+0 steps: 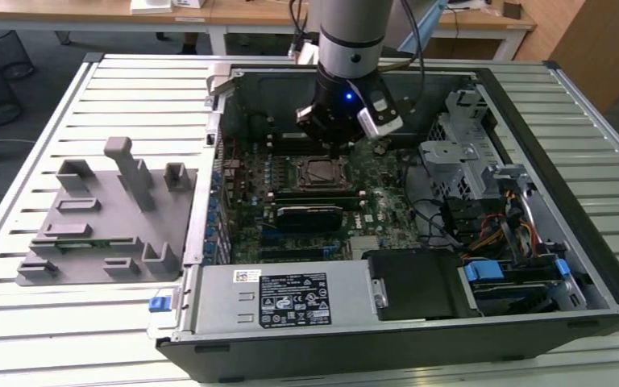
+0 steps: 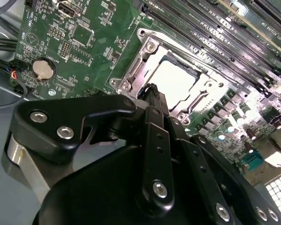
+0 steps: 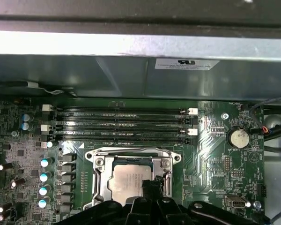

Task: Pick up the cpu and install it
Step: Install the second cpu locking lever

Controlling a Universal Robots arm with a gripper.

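Observation:
The cpu point(image 3: 126, 180) lies flat inside the black-and-metal socket frame point(image 3: 99, 161) on the green motherboard, its pale silvery top facing up. In the second wrist view the cpu point(image 2: 174, 80) shines bright inside the frame point(image 2: 145, 49). My gripper point(image 3: 150, 185) hangs just above one edge of the socket, its fingers drawn together into one dark tip with nothing between them. The same tip point(image 2: 152, 93) stands over the frame's rim in the second wrist view. In the exterior view my gripper point(image 1: 338, 143) is inside the open computer case, right above the socket point(image 1: 319, 172).
A grey fixture block point(image 1: 105, 218) holding a narrow green strip point(image 1: 73, 242) sits on the slatted table at the exterior view's left. Memory slots point(image 3: 122, 124), a coin battery point(image 3: 238, 138), the power supply point(image 1: 277, 298) and a drive cage with cables point(image 1: 482, 201) surround the socket.

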